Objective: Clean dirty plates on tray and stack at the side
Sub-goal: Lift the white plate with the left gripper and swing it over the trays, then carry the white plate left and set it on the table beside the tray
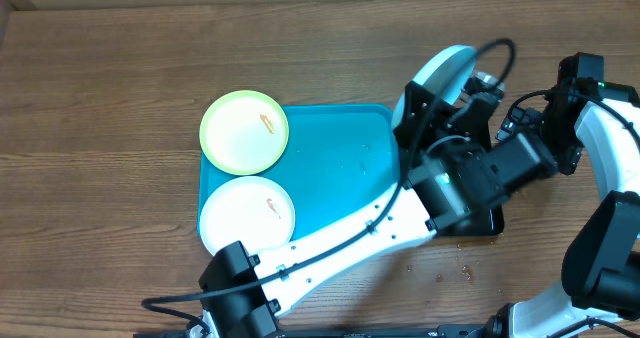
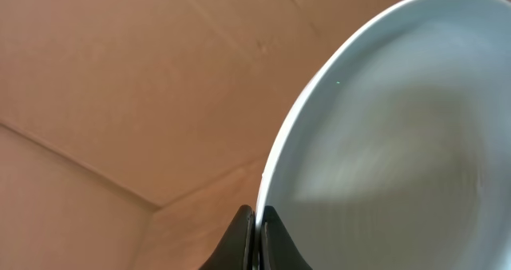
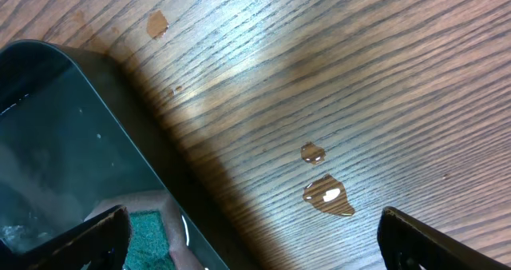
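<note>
The bright cyan-blue tray [image 1: 340,163] lies mid-table. A pale yellow-green plate [image 1: 244,131] rests on its far left corner and a white plate [image 1: 246,214] on its near left corner, each with a small orange smear. The light cyan plate [image 1: 445,70] stands tilted on edge in the air past the tray's right end. My left gripper [image 2: 257,214] is shut on the rim of this plate [image 2: 399,142]. My right gripper [image 3: 251,238] hangs open and empty above the edge of the black tray [image 3: 64,126].
A green sponge [image 3: 148,234] lies in the glossy black tray [image 1: 485,223], right of the cyan tray. Water drops [image 3: 327,194] and small crumbs sit on the wooden table beside it. My left arm [image 1: 340,238] crosses the tray's near right corner.
</note>
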`<state>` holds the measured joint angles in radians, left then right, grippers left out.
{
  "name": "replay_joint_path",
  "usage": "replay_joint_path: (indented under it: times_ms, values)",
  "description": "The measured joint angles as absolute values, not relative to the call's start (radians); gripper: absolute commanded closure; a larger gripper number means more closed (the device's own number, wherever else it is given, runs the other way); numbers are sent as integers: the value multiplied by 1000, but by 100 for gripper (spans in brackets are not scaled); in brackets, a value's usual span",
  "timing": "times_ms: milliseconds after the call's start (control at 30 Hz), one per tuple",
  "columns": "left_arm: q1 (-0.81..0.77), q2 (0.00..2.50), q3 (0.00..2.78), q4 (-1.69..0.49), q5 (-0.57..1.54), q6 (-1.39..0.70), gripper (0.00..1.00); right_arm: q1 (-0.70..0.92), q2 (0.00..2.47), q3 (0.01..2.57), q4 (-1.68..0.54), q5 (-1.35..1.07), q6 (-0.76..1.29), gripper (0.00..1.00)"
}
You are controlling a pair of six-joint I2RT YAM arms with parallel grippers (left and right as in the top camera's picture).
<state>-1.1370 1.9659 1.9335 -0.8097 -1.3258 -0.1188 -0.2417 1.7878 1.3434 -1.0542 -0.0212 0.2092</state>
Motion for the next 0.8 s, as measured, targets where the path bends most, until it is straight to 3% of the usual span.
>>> replay_joint_path:
  times_ms: [233, 467, 800]
  values:
    - [-1163, 1966, 1937, -810, -1244, -134, 96, -242, 1788, 1343, -1054, -21, 209, 0]
    - [-1076, 1966, 1938, -936, -955, -294, 96, -242, 1788, 1343, -1054, -21, 209, 0]
    - [-649, 1966, 1938, -1104, -313, -459, 96, -242, 1788, 1343, -1052, -22, 209, 0]
